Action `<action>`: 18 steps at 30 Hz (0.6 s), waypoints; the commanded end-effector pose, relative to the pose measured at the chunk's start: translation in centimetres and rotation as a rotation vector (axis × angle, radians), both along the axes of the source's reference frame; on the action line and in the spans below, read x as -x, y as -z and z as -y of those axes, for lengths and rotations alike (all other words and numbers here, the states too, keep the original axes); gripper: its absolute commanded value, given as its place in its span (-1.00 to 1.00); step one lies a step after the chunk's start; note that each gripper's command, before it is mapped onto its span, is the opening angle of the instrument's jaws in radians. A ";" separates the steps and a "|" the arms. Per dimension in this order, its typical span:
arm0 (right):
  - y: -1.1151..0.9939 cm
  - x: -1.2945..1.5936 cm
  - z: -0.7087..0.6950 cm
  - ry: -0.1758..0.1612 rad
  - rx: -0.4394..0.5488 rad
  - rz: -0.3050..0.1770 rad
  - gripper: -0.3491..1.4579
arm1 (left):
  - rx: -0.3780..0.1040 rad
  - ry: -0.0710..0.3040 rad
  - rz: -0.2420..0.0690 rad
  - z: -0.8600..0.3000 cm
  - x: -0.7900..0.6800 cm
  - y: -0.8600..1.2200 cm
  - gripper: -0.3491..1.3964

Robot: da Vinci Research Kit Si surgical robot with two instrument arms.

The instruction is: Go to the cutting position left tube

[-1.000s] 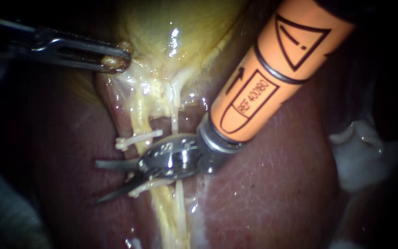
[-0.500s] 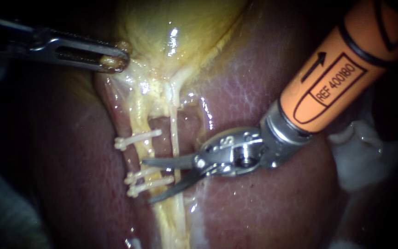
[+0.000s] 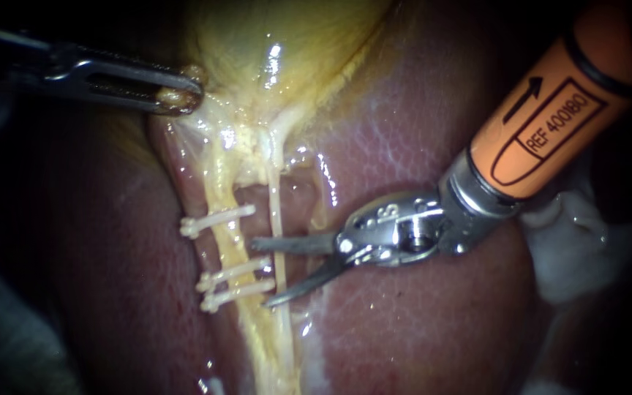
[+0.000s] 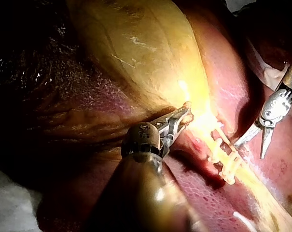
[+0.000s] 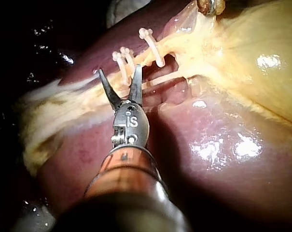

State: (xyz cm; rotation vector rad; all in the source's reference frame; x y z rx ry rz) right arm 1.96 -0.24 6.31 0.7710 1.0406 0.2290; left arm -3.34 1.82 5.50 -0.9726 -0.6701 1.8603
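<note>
My right tool (image 3: 260,272) has its blades open and holds nothing, tips near the left tube (image 3: 227,245), so I should slide on gently until the bare bit between the top clip (image 3: 217,219) and the lower clips (image 3: 232,273) sits between the blades, touching no clip.

left instrument (image 3: 184,93) shaft lost in darkness, gallbladder (image 3: 287,36) cut off at top

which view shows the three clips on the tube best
Endoscope view: all three clips lie side-on, separate, crossing the left tube. Left wrist view bunches them in glare beyond the left instrument. Right wrist view shows them side-on, two partly behind the right instrument, blades open.
</note>
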 end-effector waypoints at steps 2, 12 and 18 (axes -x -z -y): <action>-0.13 0.01 0.01 -0.003 -0.022 0.007 0.95 | 0.000 0.000 0.000 0.00 0.00 0.00 -1.00; -0.64 0.06 -0.03 0.000 -0.060 0.028 0.97 | 0.000 0.000 0.000 0.00 0.00 0.00 -1.00; -0.69 0.06 -0.07 0.002 -0.086 0.018 0.97 | 0.000 0.000 0.000 0.00 0.00 0.00 -1.00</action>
